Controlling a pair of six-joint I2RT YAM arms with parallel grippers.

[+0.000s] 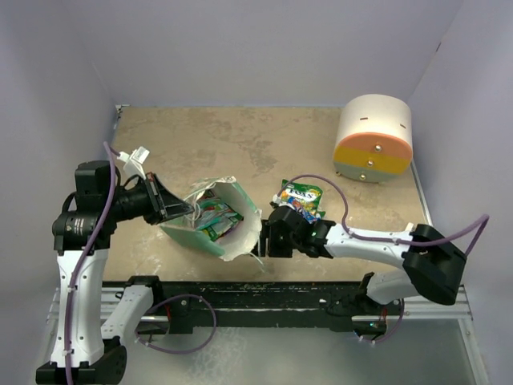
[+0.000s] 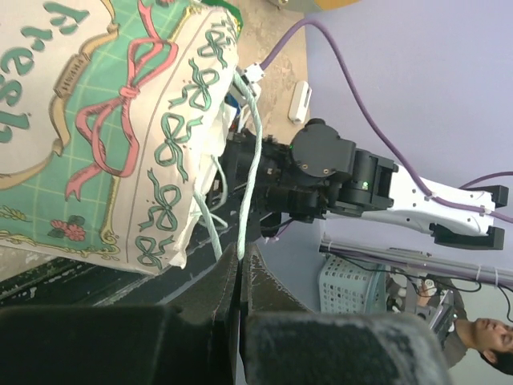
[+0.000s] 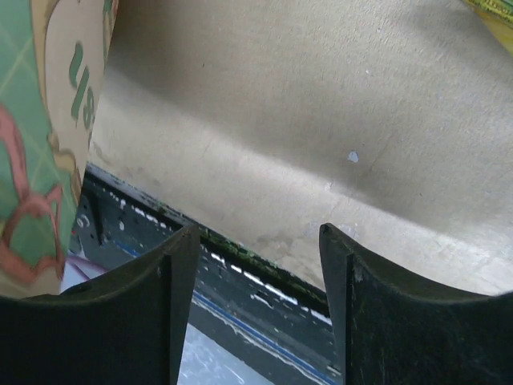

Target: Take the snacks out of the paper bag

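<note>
Left pincer (image 2: 240, 277) first: it is closed tight at the bottom middle of its wrist view. The thin string handle (image 2: 255, 160) of the bag (image 2: 104, 120) runs down into my closed fingers, so I hold the bag by this handle. The patterned side of the bag, with bows and a pink ribbon, fills the upper left of that view.

In the top view my left pincer (image 1: 178, 212) is at the left middle of the frame, at the left rim of the bag (image 1: 244, 212). The bag is tipped over in the lower middle of the frame. Its mouth is turned toward the camera, and the white inside shows. Some snacks (image 1: 215, 220), green and pink-red, are inside it.

My right pincer (image 3: 260, 305) is wide. Its two fingers stand well apart with nothing between them, only the bare table (image 3: 304, 120). The bag's patterned side is at the left edge of this wrist view. In the top view this pincer (image 1: 267, 234) is just right of the bag; if it touches the bag, I cannot tell.

One yellow-green packet (image 1: 301, 198) lies on the table outside the bag, right of centre, just above my right pincer.

Farther, in the upper right corner, stands a cream-orange-yellow cylinder (image 1: 373, 139), well apart from the bag.
</note>
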